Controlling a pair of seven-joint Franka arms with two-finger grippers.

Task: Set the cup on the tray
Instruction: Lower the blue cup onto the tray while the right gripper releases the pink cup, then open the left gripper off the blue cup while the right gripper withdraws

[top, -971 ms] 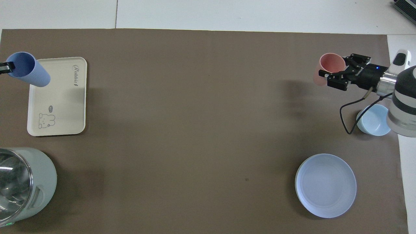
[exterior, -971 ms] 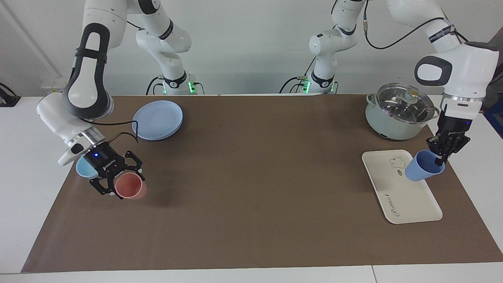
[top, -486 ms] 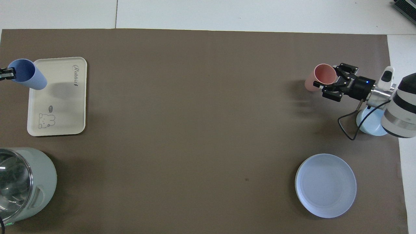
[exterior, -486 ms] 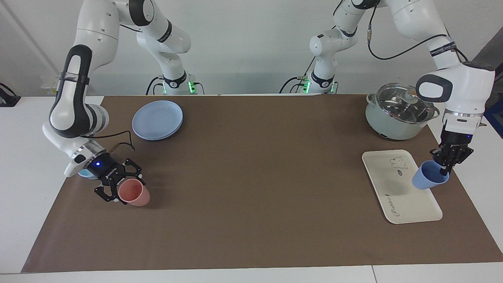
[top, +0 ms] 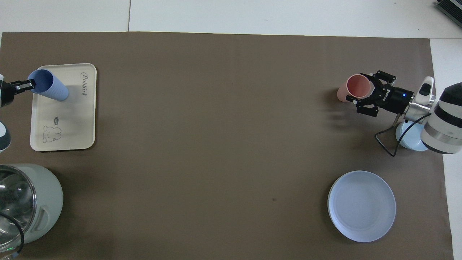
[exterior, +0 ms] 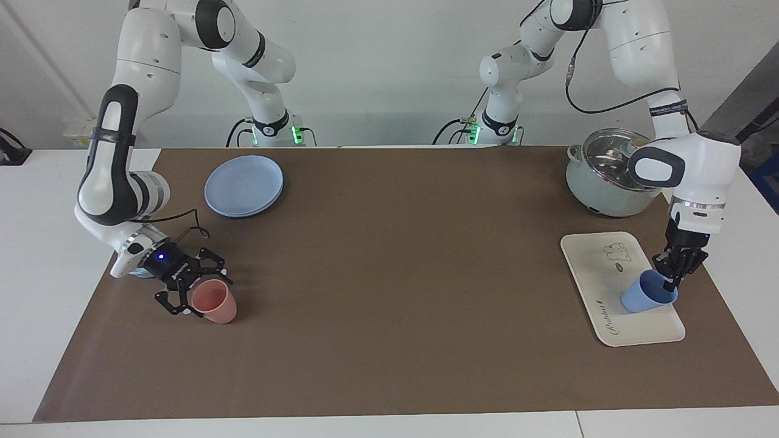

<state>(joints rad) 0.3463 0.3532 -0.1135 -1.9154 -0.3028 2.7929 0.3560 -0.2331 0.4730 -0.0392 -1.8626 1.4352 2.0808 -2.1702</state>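
The periwinkle-blue cup [exterior: 646, 295] leans tilted over the cream-white tray [exterior: 596, 274], its base at or just above the tray's end farther from the robots. My left gripper [exterior: 670, 281] is shut on the cup's rim from above. In the overhead view the cup [top: 50, 86] covers the tray's [top: 72, 119] lettered end, with the left gripper [top: 30, 84] at its rim. My right gripper [exterior: 204, 296] is open around a salmon-pink tumbler [exterior: 214, 303] that stands low on the mat at the right arm's end; both show in the overhead view, the right gripper [top: 358, 86] and the tumbler [top: 355, 88].
A pale green pot with a glass lid [exterior: 608, 176] stands nearer to the robots than the tray. A round blue plate [exterior: 243, 185] lies near the right arm's base. A light-blue bowl [top: 406, 137] sits partly under the right arm's wrist.
The left gripper has lowered the blue cup from beside the tray's edge onto or just above the tray. The right gripper has lowered the pink tumbler down to the mat.
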